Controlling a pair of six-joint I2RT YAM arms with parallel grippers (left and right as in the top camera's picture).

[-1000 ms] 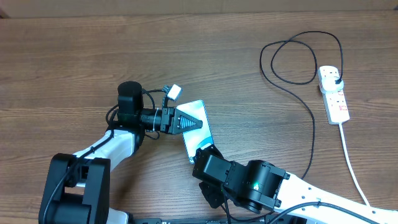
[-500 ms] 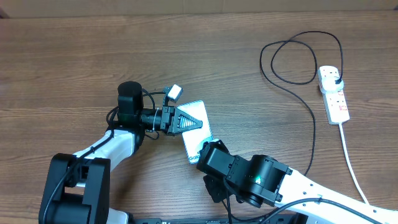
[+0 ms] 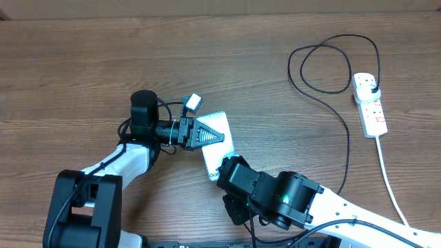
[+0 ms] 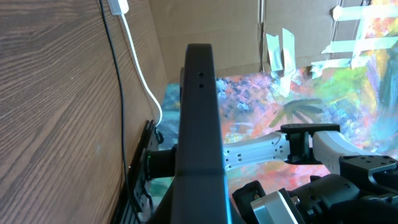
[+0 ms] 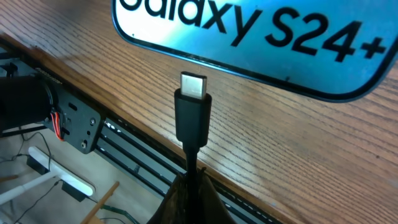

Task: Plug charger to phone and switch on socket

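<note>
Underneath, wood-grain table (image 3: 69, 62); right claw (image 5: 189, 182) pinches charger (image 5: 193, 115) tip near phone (image 5: 261, 56); left claw (image 3: 210, 136) grip unclear.

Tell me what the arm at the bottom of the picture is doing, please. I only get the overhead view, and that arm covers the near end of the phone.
Observer: The right wrist camera shows the right gripper pinching the charger just behind its small connector.
Visitor: Is it plugged in?
Observer: Not yet. The metal tip points at the edge of the phone, with a thin strip of bare table between them.
Visitor: Which end of the phone is that?
Observer: The end lettered "Galaxy S24+", which reads large and clear in that view.
</note>
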